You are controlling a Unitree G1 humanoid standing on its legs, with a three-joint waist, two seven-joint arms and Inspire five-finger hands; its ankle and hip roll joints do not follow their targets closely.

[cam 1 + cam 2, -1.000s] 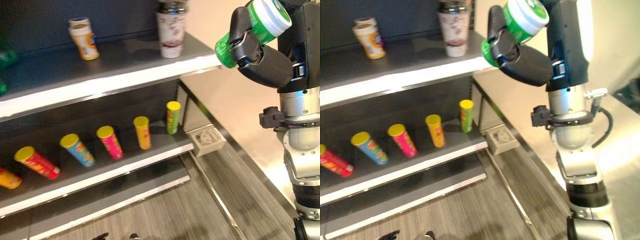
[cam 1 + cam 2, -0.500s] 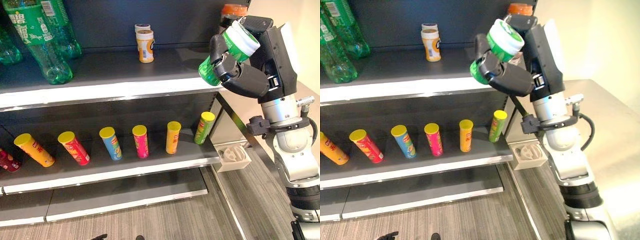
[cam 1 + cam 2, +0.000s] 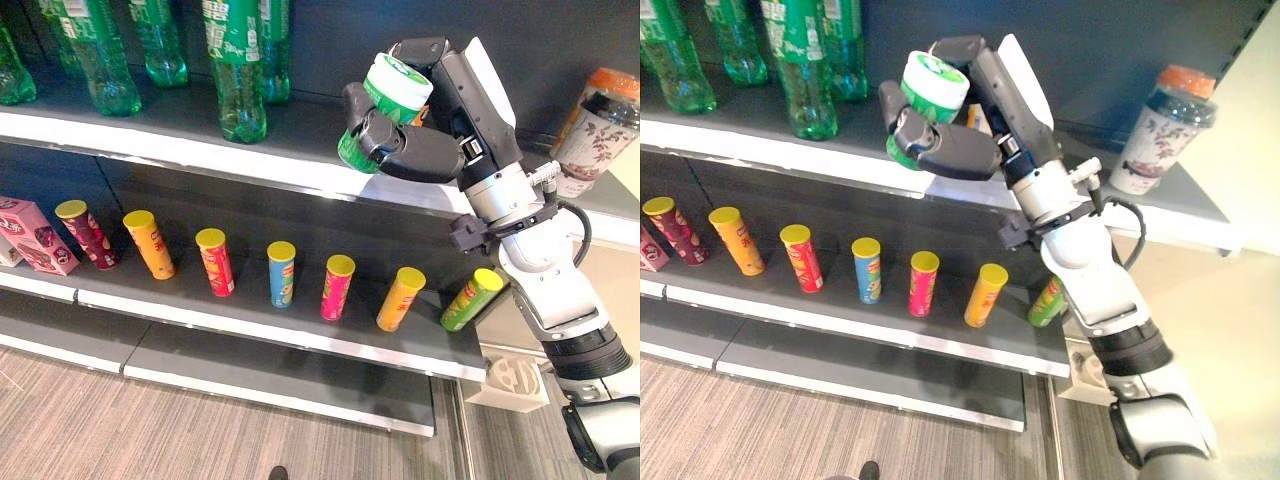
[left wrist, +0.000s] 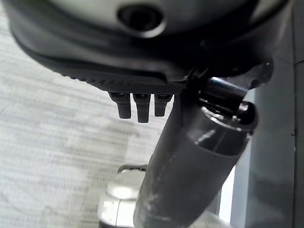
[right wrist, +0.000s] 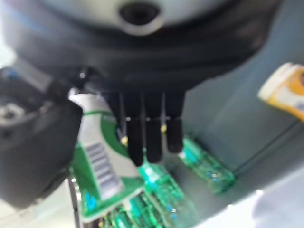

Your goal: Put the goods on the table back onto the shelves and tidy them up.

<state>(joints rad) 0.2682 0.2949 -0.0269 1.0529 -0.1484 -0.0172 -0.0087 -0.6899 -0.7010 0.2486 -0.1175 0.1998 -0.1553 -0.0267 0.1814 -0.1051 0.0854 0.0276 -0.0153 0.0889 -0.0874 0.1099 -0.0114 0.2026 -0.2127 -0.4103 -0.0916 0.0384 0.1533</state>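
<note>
My right hand (image 3: 412,156) is shut on a green canister (image 3: 384,108) with a white lid, held tilted in front of the upper shelf's edge (image 3: 290,165). The right wrist view shows the fingers (image 5: 147,130) curled over the canister's barcode label (image 5: 102,166), with green bottles (image 5: 205,167) and a yellow-orange jar (image 5: 285,90) on the shelf beyond. In the other eye the canister (image 3: 927,96) sits just right of the tall green bottles (image 3: 805,70). My left hand (image 4: 137,102) hangs idle over the floor, fingers relaxed and holding nothing.
A patterned cup with an orange lid (image 3: 598,125) stands at the upper shelf's right end. Several coloured chip tubes (image 3: 281,287) lean in a row on the lower shelf (image 3: 250,335), with a pink box (image 3: 35,235) at the left. A white holder (image 3: 515,380) sits on the floor.
The camera has swung left along the shelves. My right hand, still holding the canister, has moved left from beside the orange-lidded cup towards the green bottles.
</note>
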